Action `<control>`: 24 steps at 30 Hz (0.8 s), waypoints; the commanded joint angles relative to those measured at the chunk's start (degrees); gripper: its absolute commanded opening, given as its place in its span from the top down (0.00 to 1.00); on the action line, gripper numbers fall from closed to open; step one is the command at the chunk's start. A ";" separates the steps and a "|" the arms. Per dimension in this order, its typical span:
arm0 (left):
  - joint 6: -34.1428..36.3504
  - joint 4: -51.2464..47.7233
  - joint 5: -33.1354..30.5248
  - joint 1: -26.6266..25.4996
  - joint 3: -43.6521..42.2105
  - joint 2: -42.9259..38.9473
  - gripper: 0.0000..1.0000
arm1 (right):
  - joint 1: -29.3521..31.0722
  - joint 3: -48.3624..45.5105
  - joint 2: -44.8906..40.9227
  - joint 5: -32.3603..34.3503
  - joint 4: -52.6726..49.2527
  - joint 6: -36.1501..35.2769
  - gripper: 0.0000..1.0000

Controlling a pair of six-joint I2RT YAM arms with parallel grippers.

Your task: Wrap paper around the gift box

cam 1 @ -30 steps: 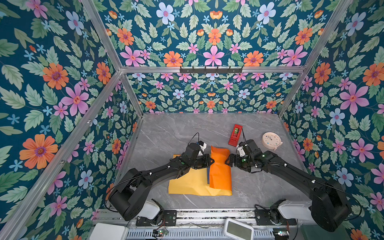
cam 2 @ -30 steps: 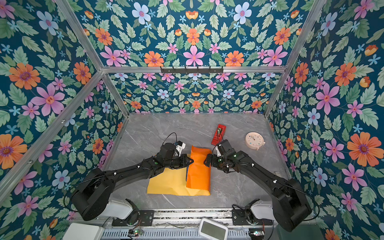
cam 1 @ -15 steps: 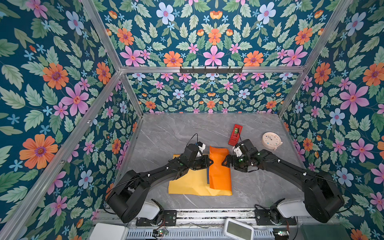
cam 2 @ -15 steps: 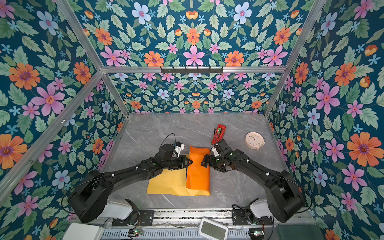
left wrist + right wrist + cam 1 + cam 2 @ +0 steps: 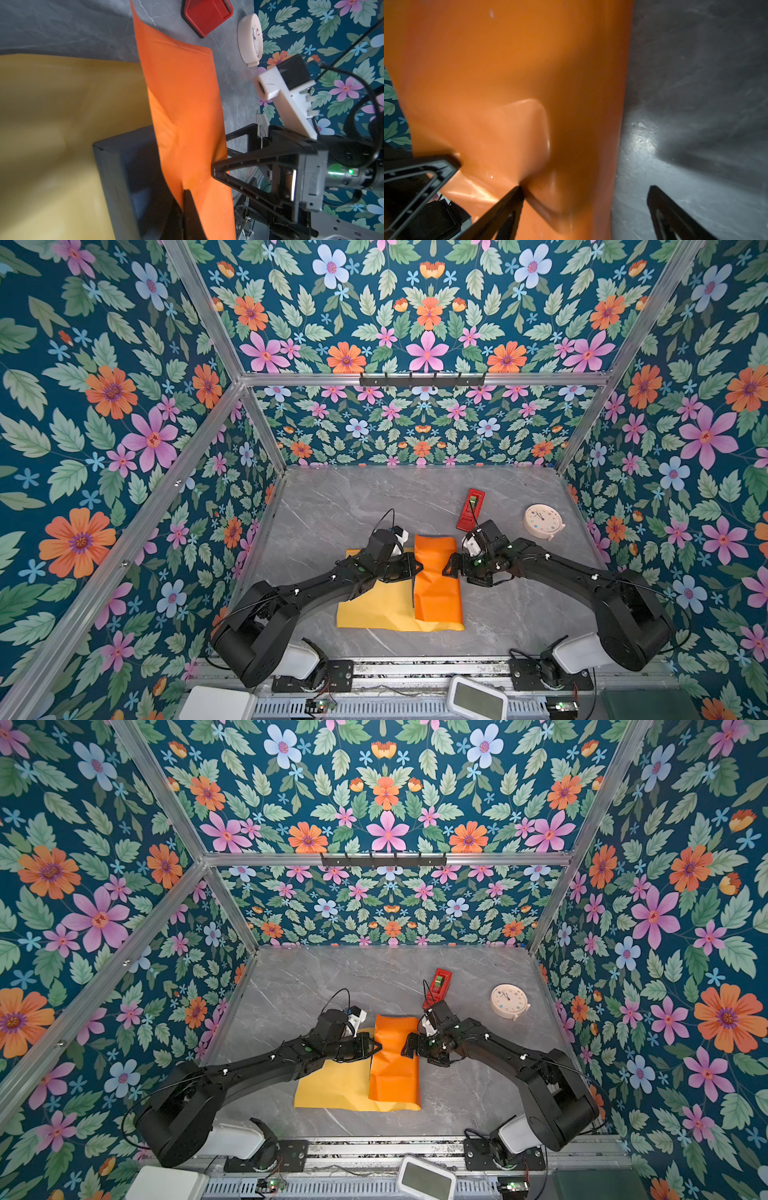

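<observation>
Right gripper has edged left onto the paper, its jaws spread and one finger denting the folded orange flap. Left gripper pinches the flap's opposite edge. Gift box sits beneath that flap, lower centre in both top views.

The right hand has moved in and now presses the orange paper

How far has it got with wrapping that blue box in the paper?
Done: one orange flap of the paper lies folded over the gift box. In hand: the left gripper pinches that flap's edge; the open right gripper presses it. Left: the yellow side lies flat, the box's side is bare.
</observation>
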 commanded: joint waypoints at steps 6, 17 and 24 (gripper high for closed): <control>4.24 -7.05 -5.19 0.03 1.74 -1.13 0.68 | 0.33 -0.50 1.47 1.49 -1.47 -1.51 0.07; 5.73 -13.22 -3.94 -0.12 5.15 1.36 0.34 | 0.42 -0.77 1.47 2.19 -2.18 -2.21 0.08; 3.92 -12.53 -0.55 -0.35 5.64 4.59 0.35 | 0.44 0.06 2.00 2.40 -2.00 -2.61 0.08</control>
